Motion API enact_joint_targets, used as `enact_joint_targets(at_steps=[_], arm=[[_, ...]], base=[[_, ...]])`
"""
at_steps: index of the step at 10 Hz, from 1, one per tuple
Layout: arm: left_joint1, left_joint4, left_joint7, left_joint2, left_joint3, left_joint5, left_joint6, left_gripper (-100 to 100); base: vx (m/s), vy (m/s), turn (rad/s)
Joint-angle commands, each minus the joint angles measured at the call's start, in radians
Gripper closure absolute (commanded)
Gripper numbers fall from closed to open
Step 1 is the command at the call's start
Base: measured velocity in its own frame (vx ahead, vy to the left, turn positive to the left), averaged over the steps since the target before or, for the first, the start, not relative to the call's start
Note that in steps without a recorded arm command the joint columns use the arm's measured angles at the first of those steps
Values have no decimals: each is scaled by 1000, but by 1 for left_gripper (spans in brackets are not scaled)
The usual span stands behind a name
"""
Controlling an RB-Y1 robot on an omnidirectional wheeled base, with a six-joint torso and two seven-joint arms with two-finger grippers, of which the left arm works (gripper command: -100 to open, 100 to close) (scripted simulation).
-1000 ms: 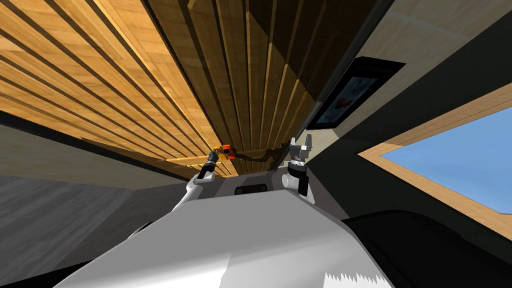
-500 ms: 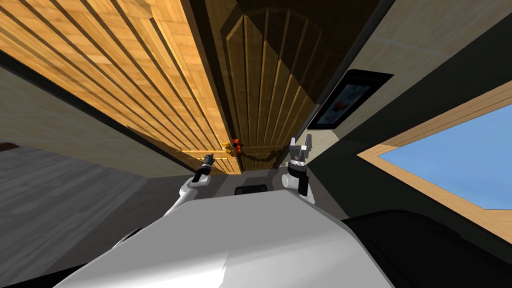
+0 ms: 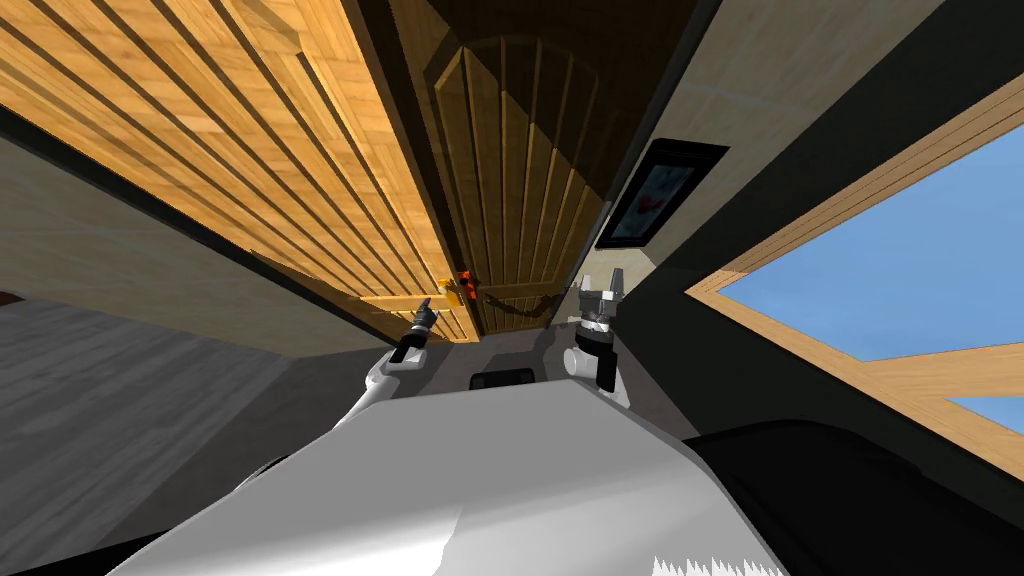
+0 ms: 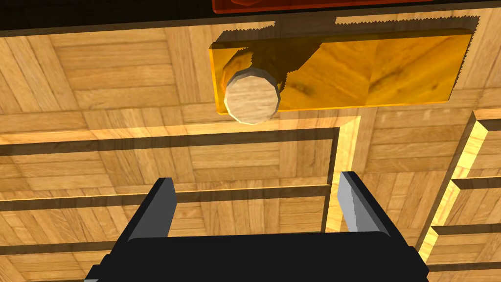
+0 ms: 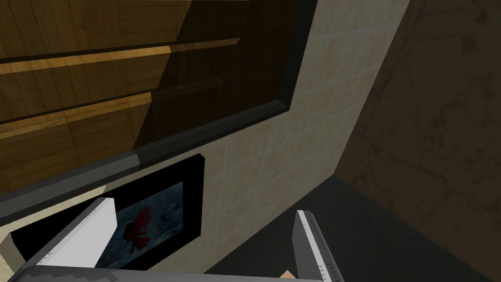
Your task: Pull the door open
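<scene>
Left wrist view looks straight at the wooden door (image 4: 98, 88), and my left pincer (image 4: 254, 178) is released: its two fingers (image 4: 161, 205) stand wide apart with nothing between them but the door's panelled face. The round, pale knob (image 4: 252, 102) sits ahead of the fingertips, roughly in line with the gap between them and clearly apart from both, so nothing is touching it. The knob stands out from one end of a yellow plate (image 4: 381, 68) fixed flat on the door, and its shadow falls across that plate. Just past the plate runs the door's edge, with a dark strip and then a piece of a red plate (image 4: 318, 4) beyond it. From the head view, the left pincer (image 3: 424, 308) hangs close to the bright wooden door (image 3: 250, 130), just short of the small yellow knob (image 3: 452, 292), which sits at the door's edge beside a darker, shaded wooden panel (image 3: 520, 170); the red plate (image 3: 464, 278) shows right next to the knob on that darker side. My right pincer (image 3: 603, 285) is raised to the right of the knob, well clear of the door, and it too is released, with its fingers (image 5: 78, 235) spread and nothing held.
</scene>
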Motion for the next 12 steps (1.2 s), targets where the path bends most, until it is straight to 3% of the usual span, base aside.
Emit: enact_joint_targets(at_steps=[1, 2, 4, 6, 9, 10, 11, 12], arm=[[0, 0, 0, 0, 0, 0, 0, -100], [11, 23, -5, 10, 26, 3, 3, -100], [10, 45, -13, 13, 48, 4, 6, -100], [0, 48, -16, 7, 48, 3, 6, -100], [-33, 38, -18, -16, 27, -3, 3, -100], [-29, 53, -12, -2, 31, 0, -1, -100], [-29, 53, -12, -2, 31, 0, -1, 100], [-29, 53, -12, -2, 31, 0, -1, 100]], base=[[-92, -15, -13], [2, 78, 160], [88, 145, 120], [176, 41, -61], [228, -107, -132], [113, -78, -30], [-14, 9, 33], [-34, 32, -9]])
